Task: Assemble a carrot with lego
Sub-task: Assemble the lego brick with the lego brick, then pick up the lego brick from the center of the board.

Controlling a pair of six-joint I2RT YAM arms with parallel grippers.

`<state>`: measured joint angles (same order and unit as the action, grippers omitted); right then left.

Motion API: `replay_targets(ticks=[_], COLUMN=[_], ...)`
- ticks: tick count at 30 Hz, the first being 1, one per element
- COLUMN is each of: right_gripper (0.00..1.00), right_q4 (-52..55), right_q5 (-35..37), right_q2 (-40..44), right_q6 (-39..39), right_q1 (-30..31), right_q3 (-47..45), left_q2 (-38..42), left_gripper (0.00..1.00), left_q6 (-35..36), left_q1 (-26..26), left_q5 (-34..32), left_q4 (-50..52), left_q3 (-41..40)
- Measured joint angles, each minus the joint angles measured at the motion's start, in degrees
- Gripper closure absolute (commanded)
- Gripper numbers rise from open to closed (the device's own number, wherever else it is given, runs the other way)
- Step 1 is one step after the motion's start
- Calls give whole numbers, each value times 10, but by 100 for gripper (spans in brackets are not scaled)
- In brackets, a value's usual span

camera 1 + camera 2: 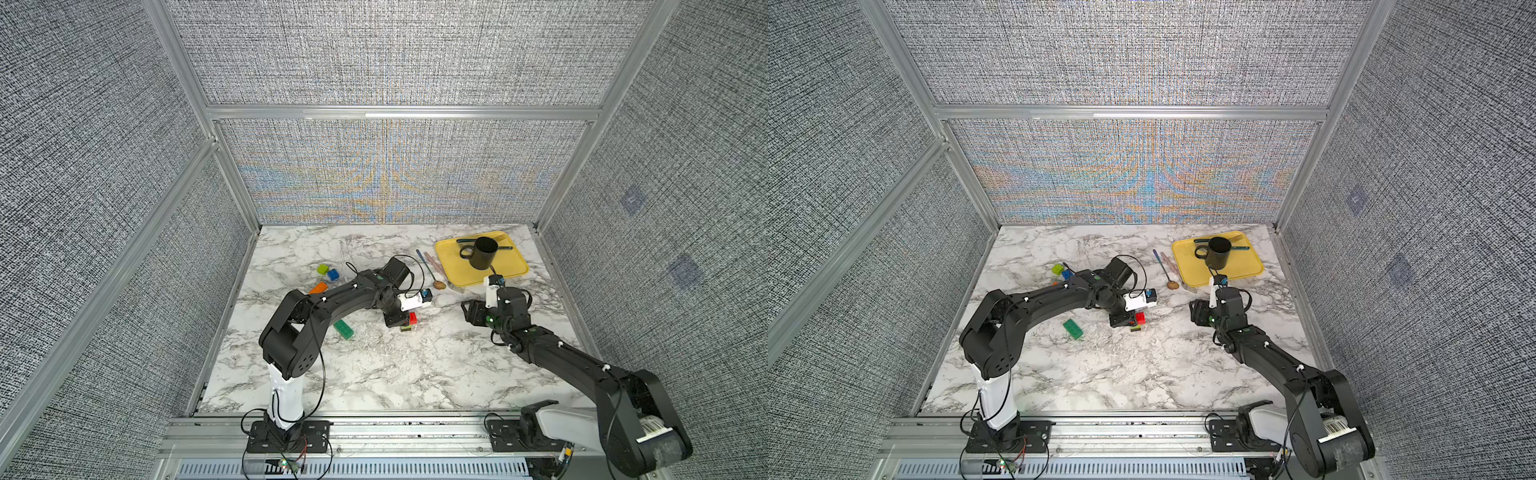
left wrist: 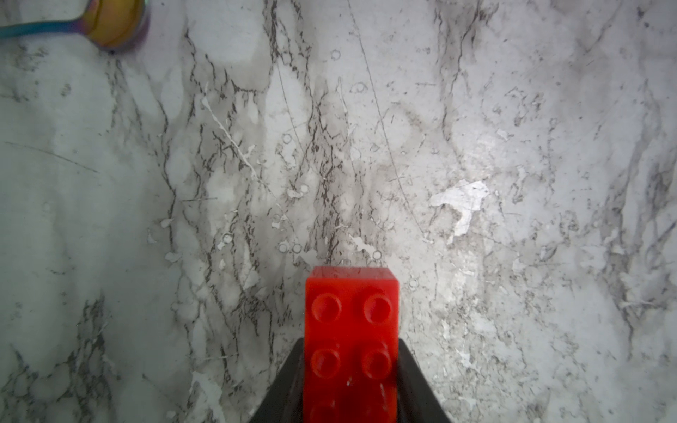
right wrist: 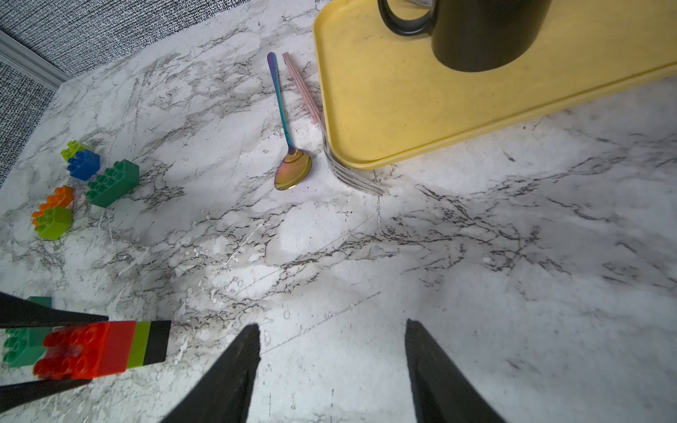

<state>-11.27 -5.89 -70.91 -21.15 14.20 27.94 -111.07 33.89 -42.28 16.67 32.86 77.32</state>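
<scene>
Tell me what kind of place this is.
Most likely a robot lab test cell, not a home: left arm and right arm bolted to a metal rail, grey fabric panels in aluminium framing walling in a marble-look table, and props such as lego and a tray.

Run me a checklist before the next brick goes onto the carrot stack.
1. Jaws of the left gripper shut on the carrot stack: ok.
2. Studs of the red brick uncovered: ok.
3. Jaws of the right gripper open and empty: ok.
4. A dark green brick loose on the table: ok.
5. Straight path from the right gripper to that brick: not ok, the left gripper stands between.
6. Stack tip touching the table: cannot tell.
</scene>
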Motion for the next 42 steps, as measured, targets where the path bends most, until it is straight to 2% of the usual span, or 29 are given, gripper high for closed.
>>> replay_targets(ticks=[8, 13, 17, 23, 28, 32, 37, 42], right_gripper=[35, 35, 35, 35, 35, 35, 35, 35], right_q4=[-1, -1, 0, 6, 9, 15, 18, 15], right_q5=[-4, -5, -5, -3, -1, 1, 1, 0], right_q2=[-3, -5, -2, 12, 17, 20, 35, 54], right_q6=[-2, -2, -2, -2, -2, -2, -1, 9], right_q1=[0, 0, 0, 0, 0, 0, 3, 16], right_q3=[-5, -5, -1, -1, -2, -2, -2, -2], left_q2=[-7, 0, 4, -7, -6, 15, 99, 162], left_gripper=[82, 79, 72, 50, 37, 33, 33, 30], left_q6=[-30, -32, 8, 75, 86, 85, 24, -75], left_q1=[-20, -22, -22, -13, -10, -9, 12, 79], left_q5=[-45, -47, -37, -12, -6, -5, 12, -5], left_q4=[4, 4, 16, 69, 84, 88, 56, -7], left_q3=[2, 6, 12, 48, 56, 52, 11, -56])
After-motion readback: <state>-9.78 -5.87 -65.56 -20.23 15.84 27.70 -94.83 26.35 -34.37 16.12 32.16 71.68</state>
